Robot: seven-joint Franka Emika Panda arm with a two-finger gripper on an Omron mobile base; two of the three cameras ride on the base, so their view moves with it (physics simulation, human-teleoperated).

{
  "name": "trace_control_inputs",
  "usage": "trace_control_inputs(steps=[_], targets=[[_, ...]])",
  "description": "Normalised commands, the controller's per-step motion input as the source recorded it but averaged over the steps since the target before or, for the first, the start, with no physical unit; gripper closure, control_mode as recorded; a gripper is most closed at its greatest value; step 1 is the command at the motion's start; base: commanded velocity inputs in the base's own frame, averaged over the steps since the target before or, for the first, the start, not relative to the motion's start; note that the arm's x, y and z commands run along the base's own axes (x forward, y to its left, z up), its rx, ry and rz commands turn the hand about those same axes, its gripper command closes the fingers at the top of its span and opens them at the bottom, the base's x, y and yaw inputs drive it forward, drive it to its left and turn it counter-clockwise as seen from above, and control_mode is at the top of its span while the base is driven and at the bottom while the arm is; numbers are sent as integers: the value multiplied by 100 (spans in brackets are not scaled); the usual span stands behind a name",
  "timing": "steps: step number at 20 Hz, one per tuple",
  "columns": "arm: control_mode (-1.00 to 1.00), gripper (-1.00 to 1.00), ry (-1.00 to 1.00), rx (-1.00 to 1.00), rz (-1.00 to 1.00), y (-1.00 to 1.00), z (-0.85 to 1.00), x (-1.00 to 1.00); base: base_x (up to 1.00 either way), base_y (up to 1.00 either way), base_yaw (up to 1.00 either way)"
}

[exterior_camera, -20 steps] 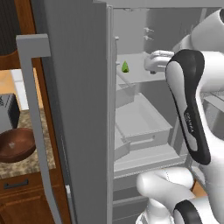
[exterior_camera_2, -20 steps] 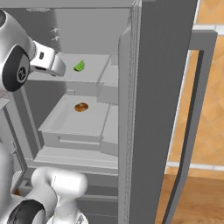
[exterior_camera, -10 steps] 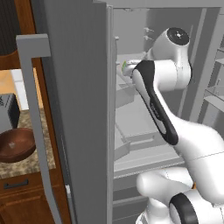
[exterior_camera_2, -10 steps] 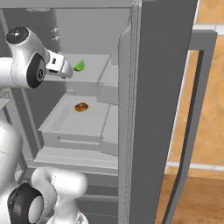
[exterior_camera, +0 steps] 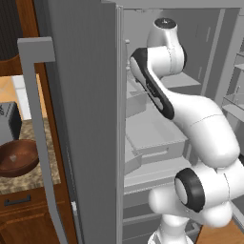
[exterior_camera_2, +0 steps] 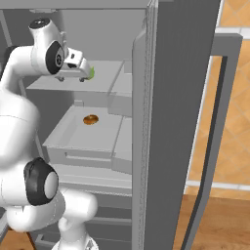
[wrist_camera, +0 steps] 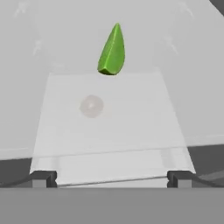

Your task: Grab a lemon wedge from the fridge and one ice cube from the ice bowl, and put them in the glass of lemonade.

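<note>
The fridge (exterior_camera: 81, 119) stands open, its door (exterior_camera_2: 171, 122) edge-on in the right base view. A tiny yellow-green lemon wedge (exterior_camera_2: 91, 73) stands on the upper shelf (exterior_camera_2: 49, 84). My gripper (exterior_camera_2: 84, 74) reaches in level with it, fingertips just short of the wedge. In the hand view the wedge (wrist_camera: 112, 50) stands upright ahead on the pale shelf (wrist_camera: 105, 131), and my gripper (wrist_camera: 111, 178) is open, its two fingertips (wrist_camera: 43, 177) wide apart with nothing between them. The dark reddish-brown ice bowl (exterior_camera: 16, 157) sits on the counter at the left. The glass of lemonade is out of view.
A tiny orange lump (exterior_camera_2: 90, 119) lies in the drawer below the shelf. A grey toaster (exterior_camera: 9, 121) stands behind the bowl. The open door's long handle (exterior_camera: 40, 138) hangs at the left, another handle (exterior_camera_2: 215, 141) at the right. Door bins (exterior_camera: 236, 100) line the right side.
The arm has swung up and reached further into the fridge, bringing the hand close to the lemon wedge. The jaws stayed open. The wedge has not moved.
</note>
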Motion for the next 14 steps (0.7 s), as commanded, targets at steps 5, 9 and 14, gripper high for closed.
trace_control_inputs(steps=[5, 9, 14], targets=[[-100, -100, 5, 1, 3, 0, -37, 92, 0, 0, 0], [-100, -100, 7, 0, 4, 0, -9, 79, 0, 0, 0], [-100, -100, 3, 0, 5, 0, 0, 79, 0, 0, 0]])
